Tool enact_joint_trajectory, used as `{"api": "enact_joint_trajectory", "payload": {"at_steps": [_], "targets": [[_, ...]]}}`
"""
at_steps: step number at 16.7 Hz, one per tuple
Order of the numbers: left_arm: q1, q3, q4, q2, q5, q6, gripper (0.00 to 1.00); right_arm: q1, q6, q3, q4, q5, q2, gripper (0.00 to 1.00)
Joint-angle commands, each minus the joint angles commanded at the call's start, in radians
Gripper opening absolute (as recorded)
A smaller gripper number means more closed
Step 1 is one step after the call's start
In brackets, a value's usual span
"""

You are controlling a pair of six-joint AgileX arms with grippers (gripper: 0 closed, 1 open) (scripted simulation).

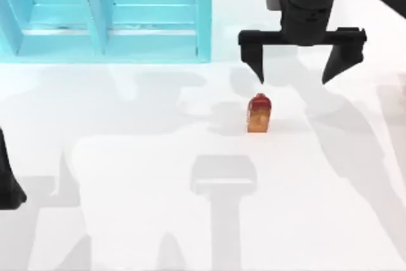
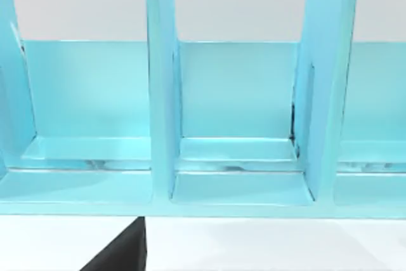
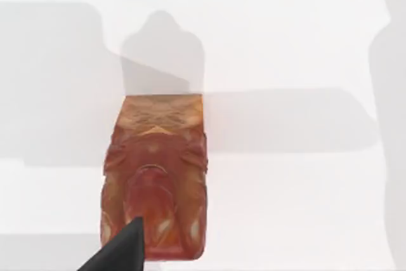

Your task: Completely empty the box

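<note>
The box (image 1: 104, 11) sits at the far left part of the counter (image 1: 139, 207), a large turquoise-blue piece with thick walls and upright dividers that split it into compartments. In the left wrist view the box (image 2: 235, 125) faces the camera, and the compartments seen there have bare floors and bare back walls.

Out on the counter, to the right of the box and apart from it, stands a small orange-brown block with a red top (image 1: 259, 113). It rests upright on the white surface, with nothing touching it. The right wrist view looks down on this block (image 3: 155, 176) from close above, its red end nearer the camera and its paler orange end farther off, with a dark fingertip (image 3: 117, 252) in the foreground.

The right hand (image 1: 298, 71) hangs just beyond the block, between it and the far edge of the counter, with its two black fingers spread wide apart and gripping nothing. The tips point toward the counter, one of them close above the block's red top.

The left arm (image 1: 9, 185) is parked at the left edge of the counter; whether its hand is apart or together cannot be told.
</note>
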Motion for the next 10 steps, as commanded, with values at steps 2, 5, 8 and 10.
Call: {"api": "enact_joint_trajectory", "payload": {"at_steps": [2,5,8,10], "targets": [[0.000,0.000,0.000,0.000,0.000,0.000,1.00,-0.100,-0.086,-0.048,-0.001,0.001,-0.033,1.00],[0.000,0.000,0.000,0.000,0.000,0.000,1.00,-0.286,-0.264,-0.136,0.003,0.003,-0.103,1.00],[0.000,0.000,0.000,0.000,0.000,0.000,1.00,-0.490,-0.469,-0.233,0.019,0.001,-0.189,1.00],[0.000,0.000,0.000,0.000,0.000,0.000,1.00,-0.619,-0.606,-0.296,0.034,-0.001,-0.252,1.00]]}}
